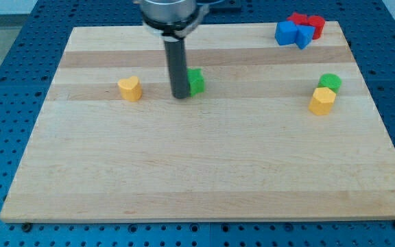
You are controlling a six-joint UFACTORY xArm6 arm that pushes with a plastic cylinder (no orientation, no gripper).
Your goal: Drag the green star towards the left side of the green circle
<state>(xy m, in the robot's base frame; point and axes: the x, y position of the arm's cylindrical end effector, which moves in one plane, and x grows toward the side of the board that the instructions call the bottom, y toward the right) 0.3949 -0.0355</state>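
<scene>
The green star (196, 81) lies on the wooden board, upper middle, partly hidden behind my rod. My tip (181, 95) rests on the board right against the star's left side. The green circle (330, 82) sits far to the view's right, touching the yellow block (322, 101) just below it.
A yellow heart block (130, 88) lies left of my tip. Blue blocks (293, 33) and red blocks (307, 23) cluster at the board's top right corner. The wooden board (204, 171) rests on a blue perforated table.
</scene>
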